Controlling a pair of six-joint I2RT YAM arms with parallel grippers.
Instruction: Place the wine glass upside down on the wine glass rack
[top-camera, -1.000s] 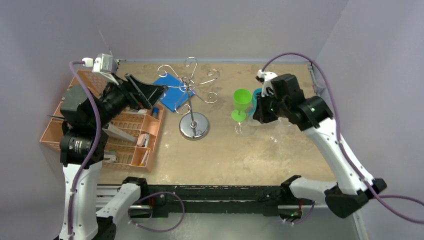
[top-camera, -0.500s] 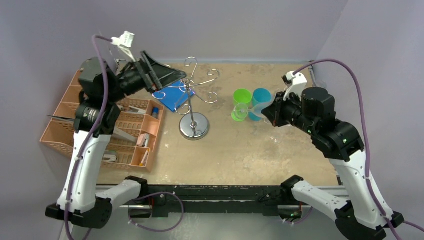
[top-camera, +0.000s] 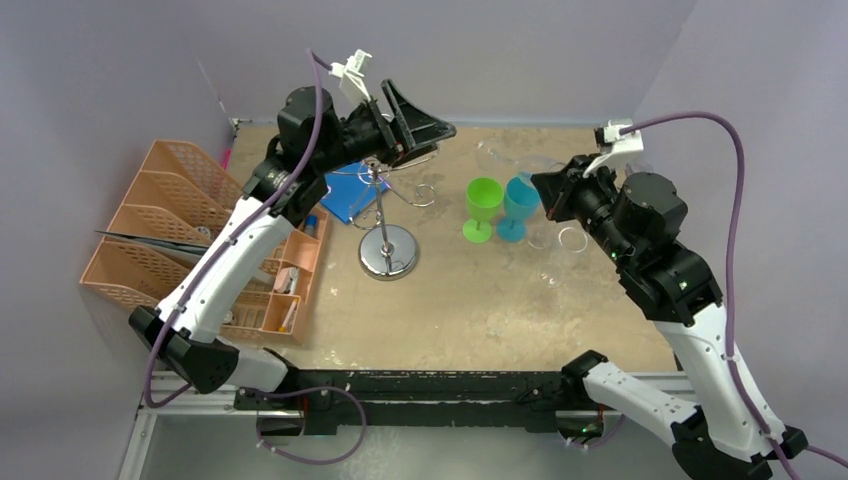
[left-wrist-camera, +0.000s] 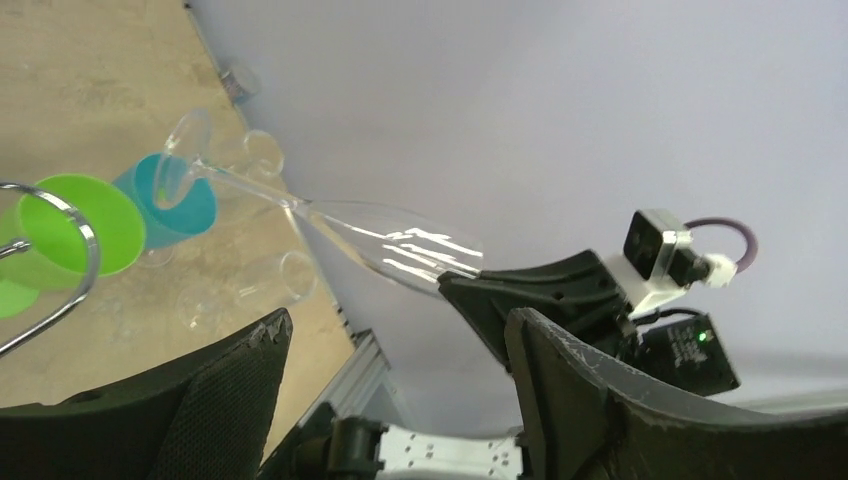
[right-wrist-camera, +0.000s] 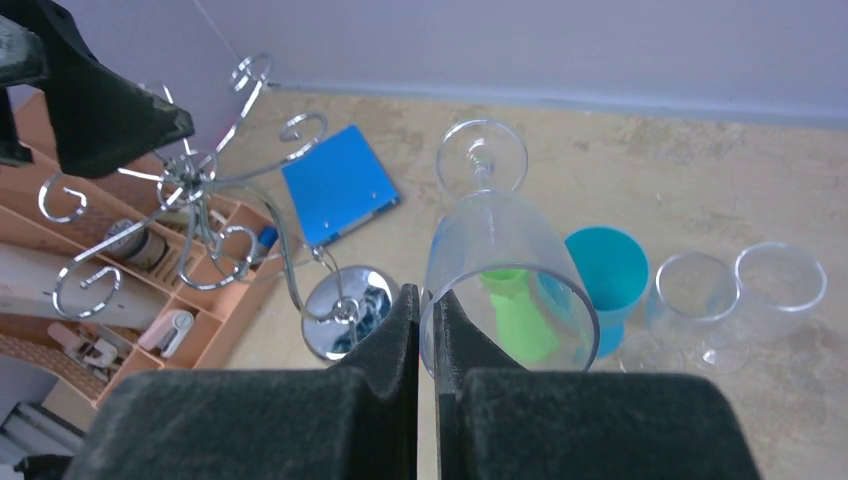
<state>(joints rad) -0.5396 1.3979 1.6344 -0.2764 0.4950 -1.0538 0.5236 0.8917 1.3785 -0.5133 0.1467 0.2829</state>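
My right gripper (right-wrist-camera: 425, 300) is shut on the rim of a clear wine glass (right-wrist-camera: 500, 250), one finger inside the bowl and one outside. The wine glass (top-camera: 520, 165) lies nearly level in the air, with its foot pointing away toward the wine glass rack (top-camera: 378, 170). That rack (right-wrist-camera: 200, 175) is a chrome post on a round shiny base with curled arms on top. My left gripper (top-camera: 440, 135) hovers open above the rack's arms and faces the right arm. Between the left gripper's (left-wrist-camera: 398, 330) fingers there is nothing, and the wine glass (left-wrist-camera: 400, 245) shows beyond them.
A green cup (top-camera: 484, 205) and a blue cup (top-camera: 520, 205) stand right of the rack, under the held glass. More clear glasses (top-camera: 570, 238) sit on the table beside them. A blue notebook (top-camera: 340, 185) lies behind the rack. An orange organizer (top-camera: 200, 230) fills the left side.
My left arm swung right, from over the organizer to above the rack, its jaws narrowing slightly. My right arm lifted the glass off the table and tipped it toward level.
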